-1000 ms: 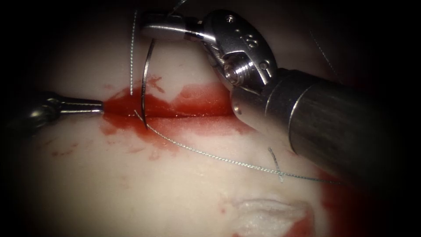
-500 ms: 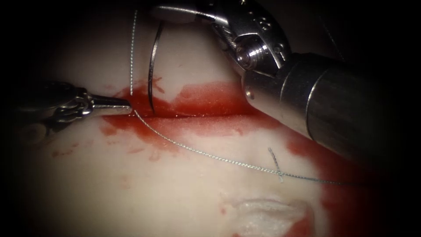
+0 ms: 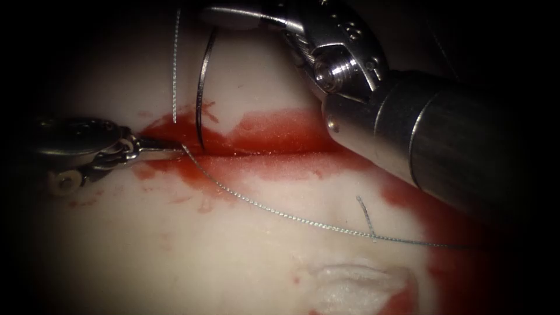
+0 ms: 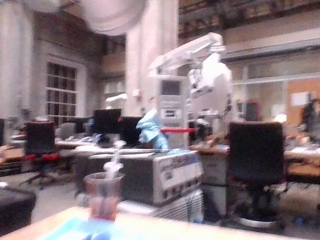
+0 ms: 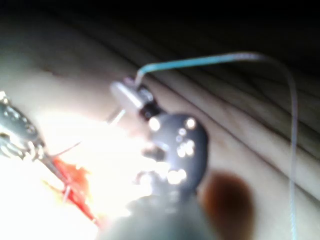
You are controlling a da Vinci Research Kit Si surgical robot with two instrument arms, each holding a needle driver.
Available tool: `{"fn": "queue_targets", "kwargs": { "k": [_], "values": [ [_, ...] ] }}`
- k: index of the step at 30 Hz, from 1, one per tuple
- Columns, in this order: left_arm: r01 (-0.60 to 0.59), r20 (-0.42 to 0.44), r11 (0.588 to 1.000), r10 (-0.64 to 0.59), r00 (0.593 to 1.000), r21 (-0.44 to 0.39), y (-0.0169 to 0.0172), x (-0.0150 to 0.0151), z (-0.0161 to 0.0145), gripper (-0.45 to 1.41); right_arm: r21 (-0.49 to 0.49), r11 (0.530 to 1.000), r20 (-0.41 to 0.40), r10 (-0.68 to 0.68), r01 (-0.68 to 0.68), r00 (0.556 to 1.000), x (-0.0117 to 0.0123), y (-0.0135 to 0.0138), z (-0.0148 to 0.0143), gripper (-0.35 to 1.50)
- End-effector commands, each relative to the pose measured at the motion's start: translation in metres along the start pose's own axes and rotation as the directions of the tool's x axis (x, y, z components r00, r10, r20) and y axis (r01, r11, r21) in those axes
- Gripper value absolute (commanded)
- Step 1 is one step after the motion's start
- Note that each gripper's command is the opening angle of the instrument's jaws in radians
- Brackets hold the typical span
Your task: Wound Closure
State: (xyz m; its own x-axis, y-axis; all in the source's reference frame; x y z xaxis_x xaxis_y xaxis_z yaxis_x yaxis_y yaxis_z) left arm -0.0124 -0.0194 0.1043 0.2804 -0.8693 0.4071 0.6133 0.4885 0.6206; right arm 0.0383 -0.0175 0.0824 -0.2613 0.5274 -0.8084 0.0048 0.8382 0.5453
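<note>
My right tool [image 3: 217, 17] comes in from the upper right, its jaws shut on the curved needle [image 3: 200, 87] at the needle's upper end. The needle hangs down the far side of the tissue [image 3: 175, 245], and its lower end reaches the cut [image 3: 256, 153] near the cut's left end. Whether it sits in the tissue I cannot tell. The thread [image 3: 280, 214] runs from there across the near side to the right, and another strand [image 3: 175, 70] rises beside the needle. My left tool [image 3: 174, 153] lies along the cut's left end, jaws shut, tip beside the thread. The right tool [image 5: 127, 95] and thread [image 5: 210, 60] also appear in the right wrist view.
Red fluid [image 3: 274, 131] pools along the cut and stains the tissue at the right [image 3: 449, 221]. A short cut end of thread [image 3: 366, 219] lies on the near side. A pale raised patch [image 3: 356, 286] sits at the near edge. The right tool's thick shaft [image 3: 443, 151] covers the right.
The right tool has lifted up and to the right, drawing the needle's lower end back from the near side to the cut. The left tool has slid right along the cut.
</note>
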Motion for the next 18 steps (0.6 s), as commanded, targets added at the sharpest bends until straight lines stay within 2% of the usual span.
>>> {"fn": "queue_targets", "kwargs": {
  "k": [1,6,10,12,14,18],
  "values": [
    [-0.032,0.004,0.999,0.033,0.999,-0.031,-0.0001,-0.0012,0.0004,-0.45,0.006,1.0,-0.002,-0.006,0.006,1.0,0.0003,0.0007,0.0012,-0.35],
    [-0.148,-0.044,0.986,0.145,0.988,-0.073,-0.0001,-0.0009,0.0008,-0.45,0.015,1.0,-0.001,-0.005,0.005,1.0,0.0001,0.0004,0.0016,-0.35],
    [-0.157,-0.093,0.985,0.151,0.984,-0.067,-0.0004,-0.0009,0.0006,-0.45,0.033,0.999,0.001,-0.003,0.003,1.0,0.0002,0.0003,0.002,-0.35],
    [-0.147,-0.142,0.989,0.144,0.979,-0.015,-0.0008,-0.0012,0.0003,-0.45,0.043,0.999,0.002,0.002,-0.002,1.0,0.0004,0.0002,0.0023,-0.35],
    [-0.148,-0.155,0.989,0.144,0.977,-0.015,-0.0009,-0.0011,0.0001,-0.45,0.045,0.999,0.002,0.004,-0.004,1.0,0.0004,0.0001,0.0023,-0.35],
    [-0.172,-0.225,0.982,0.185,0.957,0.077,-0.0012,-0.0009,-0.0001,-0.45,0.061,0.998,0.003,0.014,-0.014,1.0,0.0008,0.0001,0.0023,-0.35]
  ]
}}
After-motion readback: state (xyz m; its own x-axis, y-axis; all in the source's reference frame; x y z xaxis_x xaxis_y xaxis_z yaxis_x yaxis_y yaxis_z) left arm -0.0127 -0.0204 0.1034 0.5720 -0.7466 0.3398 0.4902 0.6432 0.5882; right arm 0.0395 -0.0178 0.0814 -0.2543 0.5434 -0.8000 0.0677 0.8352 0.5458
